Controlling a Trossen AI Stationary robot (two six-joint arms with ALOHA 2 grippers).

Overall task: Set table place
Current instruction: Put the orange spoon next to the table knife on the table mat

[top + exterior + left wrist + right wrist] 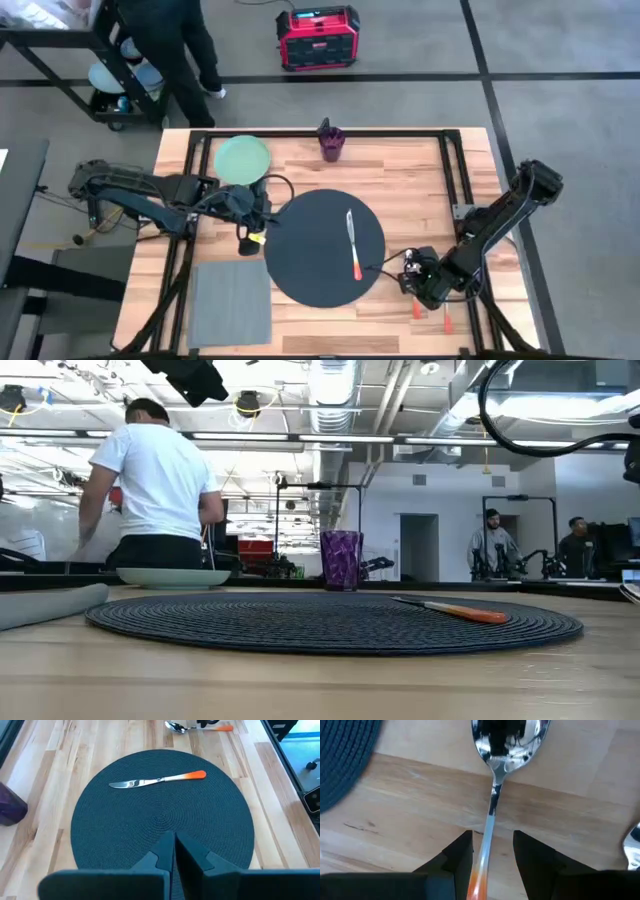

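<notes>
Right pincer [492, 857] low over the bench [400, 160], just off the right edge of the round mat [325, 248]; fingers parted, straddling the spoon [492, 795] handle, not closed on it as far as I can see. Spoon's long axis runs straight out ahead of me, between my fingers: orange handle end under the pincer, bowl beyond it; wood all round it, mat edge near on one side. Judgement: a plain close takes the handle crosswise. Knife [351, 243] already on the mat's right part, lengthwise, orange handle toward the near edge. Left pincer [174, 857] closed, empty, at the mat's left edge; well farther from the spoon than I am.
</notes>
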